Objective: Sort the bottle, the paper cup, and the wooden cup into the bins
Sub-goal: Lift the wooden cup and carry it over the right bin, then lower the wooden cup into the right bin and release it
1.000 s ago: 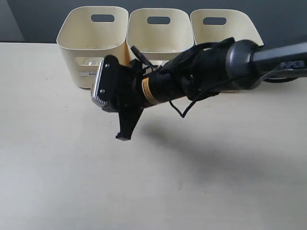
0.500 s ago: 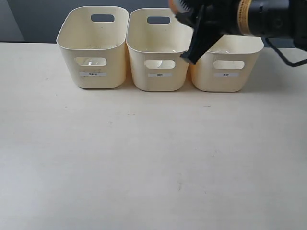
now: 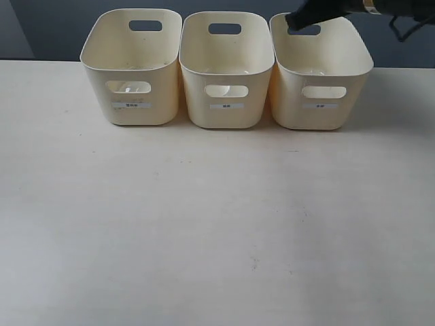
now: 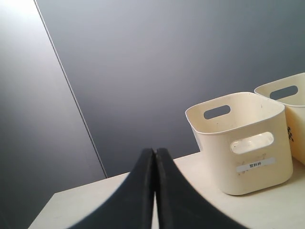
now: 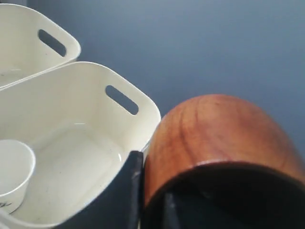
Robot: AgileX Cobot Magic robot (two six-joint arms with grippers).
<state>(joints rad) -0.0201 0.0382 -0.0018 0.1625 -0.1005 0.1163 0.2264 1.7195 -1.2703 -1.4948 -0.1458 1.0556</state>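
On the left, our left gripper (image 4: 155, 157) is resting with fingers pressed together, empty. We're clamping the wooden cup (image 5: 214, 138) in the right gripper (image 5: 152, 191), beside the bin holding the paper cup (image 5: 14, 174). We're aiming over the right bin (image 3: 321, 75), wanting it centred past the rim before letting go.

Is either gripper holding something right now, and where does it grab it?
The right gripper holds the wooden cup by its rim. The left gripper is shut on nothing.

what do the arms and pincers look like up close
Both pincers have matte black, smooth tapered fingers: the left pincer shows two narrowing to thin tips. In the exterior view the right arm is black, with an orange-yellow band and a thin black cable looping off it.
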